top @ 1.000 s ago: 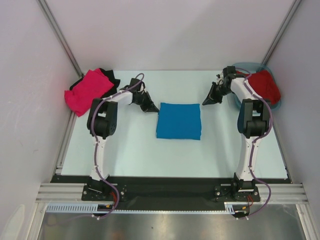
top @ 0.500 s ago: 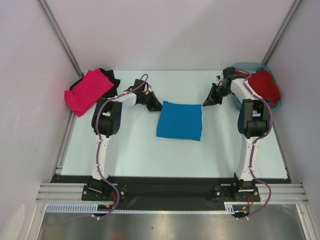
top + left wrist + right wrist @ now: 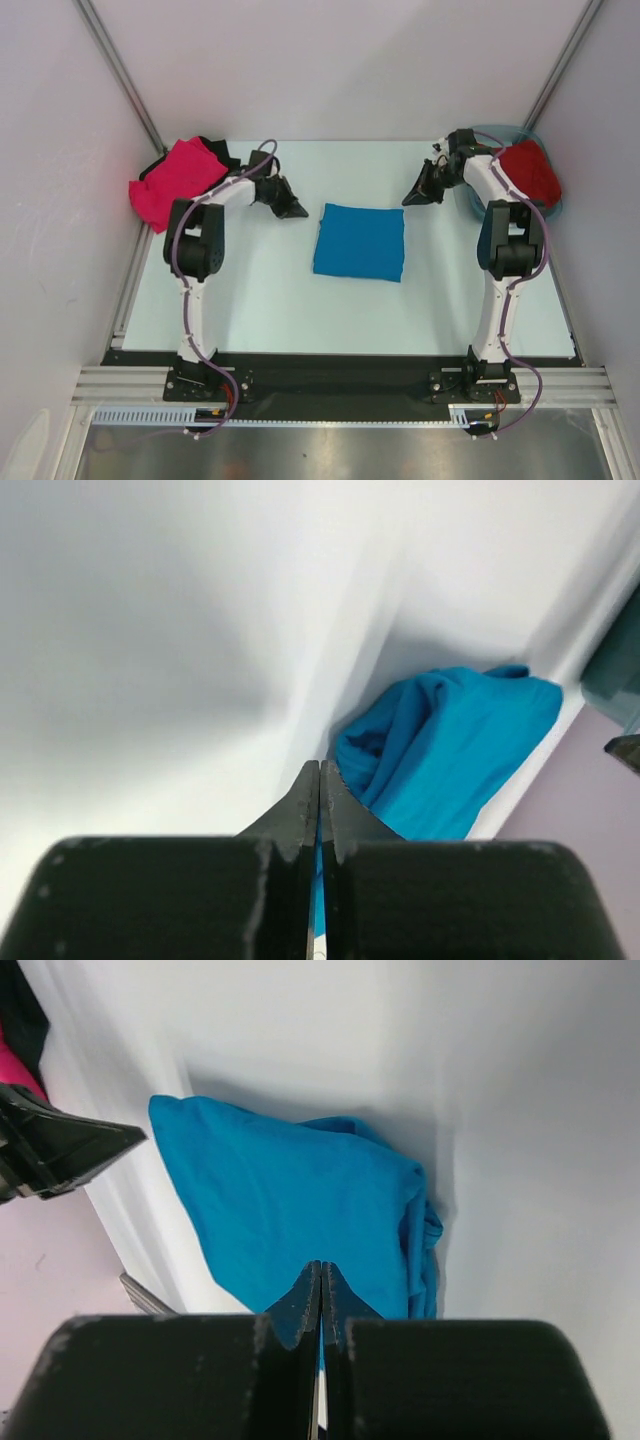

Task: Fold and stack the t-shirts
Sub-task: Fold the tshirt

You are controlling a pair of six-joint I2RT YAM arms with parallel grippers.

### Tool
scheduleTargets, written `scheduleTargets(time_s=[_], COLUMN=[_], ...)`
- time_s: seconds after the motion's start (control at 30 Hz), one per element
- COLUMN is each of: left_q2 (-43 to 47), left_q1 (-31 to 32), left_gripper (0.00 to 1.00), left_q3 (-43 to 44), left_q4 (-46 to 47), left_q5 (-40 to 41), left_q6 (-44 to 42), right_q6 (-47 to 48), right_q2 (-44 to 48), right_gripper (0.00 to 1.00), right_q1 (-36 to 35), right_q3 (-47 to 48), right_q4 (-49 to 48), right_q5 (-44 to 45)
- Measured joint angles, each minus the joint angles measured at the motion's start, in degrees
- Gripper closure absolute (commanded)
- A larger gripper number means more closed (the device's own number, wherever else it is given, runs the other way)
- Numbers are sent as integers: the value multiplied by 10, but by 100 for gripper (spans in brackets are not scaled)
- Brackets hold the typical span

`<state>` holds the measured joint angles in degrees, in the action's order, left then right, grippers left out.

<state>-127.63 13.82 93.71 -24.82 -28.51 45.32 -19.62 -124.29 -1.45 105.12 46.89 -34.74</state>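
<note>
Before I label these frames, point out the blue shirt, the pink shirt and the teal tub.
blue shirt point(image 3: 359, 242), top view, centre.
pink shirt point(image 3: 177, 181), top view, centre.
teal tub point(image 3: 516, 129), top view, far rim.

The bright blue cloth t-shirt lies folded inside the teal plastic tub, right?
Not quite. The bright blue cloth t-shirt does lie folded, but on the pale table, not inside the teal plastic tub, which holds the dark red t-shirt. The top external view shows it.
</note>
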Motion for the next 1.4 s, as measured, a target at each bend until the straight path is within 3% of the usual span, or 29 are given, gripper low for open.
scheduleTargets(time_s=[0.23,0.97,1.4], left_q2=[64,-46,-67], left_q1=[-23,59,57], left_gripper=[100,100,100], left_q3=[8,46,41], left_q4=[-1,174,109], left_q5=[33,-168,-160], left_q6=[-29,87,35], right_q6=[-1,-2,2], right_q2=[3,-17,-22], right_gripper=[100,100,100], right_q1=[-7,-24,-4], right_q3=[-9,-44,-110], right_q4=[-9,-24,-28], right_q5=[-44,-93,-76])
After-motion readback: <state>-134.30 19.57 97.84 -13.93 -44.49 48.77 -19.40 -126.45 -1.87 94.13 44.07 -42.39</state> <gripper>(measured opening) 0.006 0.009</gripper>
